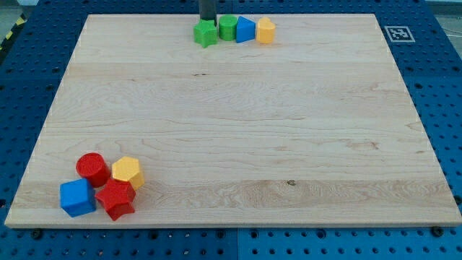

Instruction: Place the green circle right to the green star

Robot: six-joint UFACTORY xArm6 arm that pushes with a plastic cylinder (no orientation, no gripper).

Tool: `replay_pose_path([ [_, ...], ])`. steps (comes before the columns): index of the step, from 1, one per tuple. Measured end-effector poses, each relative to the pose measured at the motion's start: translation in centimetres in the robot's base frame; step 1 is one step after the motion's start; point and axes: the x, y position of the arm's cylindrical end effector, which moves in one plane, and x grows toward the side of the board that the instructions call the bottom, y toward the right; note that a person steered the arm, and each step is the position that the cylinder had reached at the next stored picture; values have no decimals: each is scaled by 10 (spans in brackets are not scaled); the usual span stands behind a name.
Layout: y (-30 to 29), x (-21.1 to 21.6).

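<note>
The green star (205,33) lies near the top edge of the wooden board (231,123). The green circle (227,27) sits right beside it on its right, touching or nearly touching. My tip (214,22) is at the view's top, just above the gap between the star and the circle, close to both. The rod rises out of the view's top.
A blue block (245,29) and a yellow block (266,30) continue the row to the right of the green circle. At the bottom left stand a red circle (92,168), a yellow block (128,172), a blue cube (77,198) and a red star (116,199).
</note>
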Motion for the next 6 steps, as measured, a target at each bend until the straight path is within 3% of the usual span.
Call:
replay_pose_path([
  [1, 0, 9],
  [2, 0, -27],
  [3, 3, -37],
  [6, 19, 16],
])
